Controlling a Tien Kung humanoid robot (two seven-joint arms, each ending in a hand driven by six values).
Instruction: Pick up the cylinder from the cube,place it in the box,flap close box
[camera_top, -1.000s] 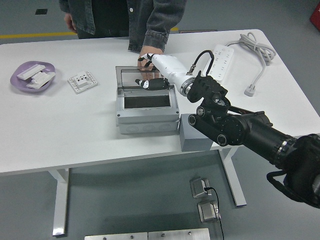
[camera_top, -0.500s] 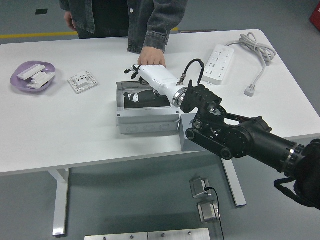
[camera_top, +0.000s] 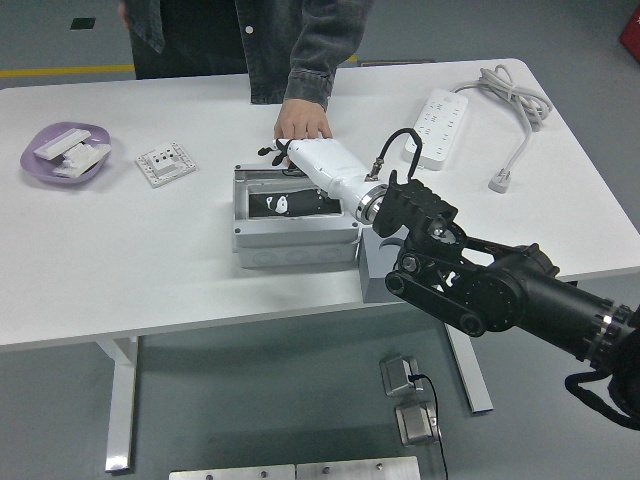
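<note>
Since the earlier frames the clear flap has come down flat over the box, so the closing step looks nearly done.

Under the robot's right hand (camera_top: 282, 153) the grey box (camera_top: 294, 238) now shows its flap (camera_top: 290, 200) lying low, and a small white patch, the hand's reflection, shows in it, below the hand. The hand rests at the flap's far edge with fingers loosely spread, holding nothing. Just beyond it, a person's hand (camera_top: 302, 121) presses on the table.
</note>
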